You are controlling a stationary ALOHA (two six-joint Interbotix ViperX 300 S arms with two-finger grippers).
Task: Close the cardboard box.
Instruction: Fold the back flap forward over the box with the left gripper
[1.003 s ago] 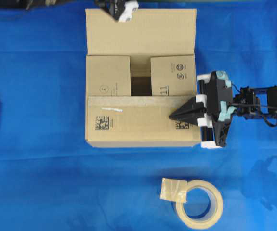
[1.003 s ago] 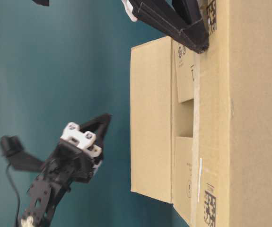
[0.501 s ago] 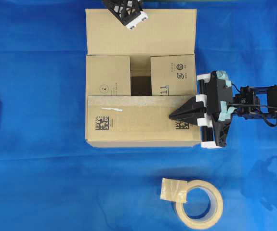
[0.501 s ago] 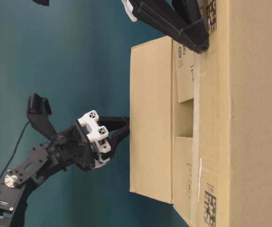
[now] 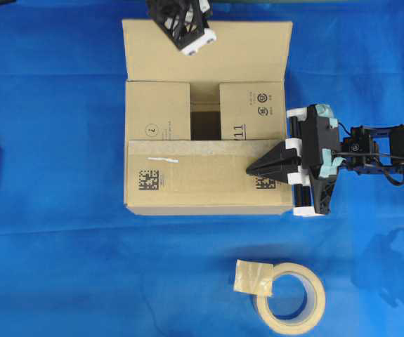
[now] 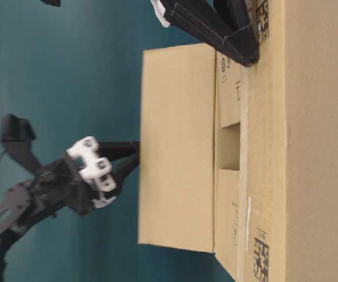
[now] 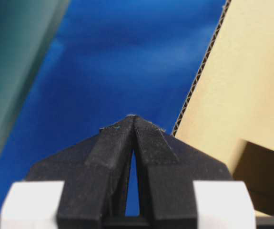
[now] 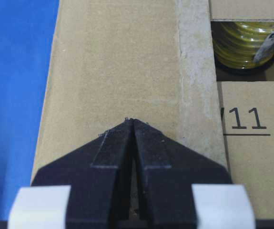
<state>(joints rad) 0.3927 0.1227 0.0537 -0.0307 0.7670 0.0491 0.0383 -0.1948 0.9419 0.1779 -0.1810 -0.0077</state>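
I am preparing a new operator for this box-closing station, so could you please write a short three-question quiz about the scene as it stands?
1. True or false: the near long flap of the large brown corrugated cardboard box already lies folded flat.
2. Multiple choice: where do the shut fingertips of the left gripper sit? A) on the beige tape roll; B) at the outer face of the far long flap; C) inside the box.
3. Which gripper rests on the folded near flap?

Key
1. True; it covers the two short flaps' near ends.
2. B.
3. The right gripper, shut, its tips on that flap by the printed square code.
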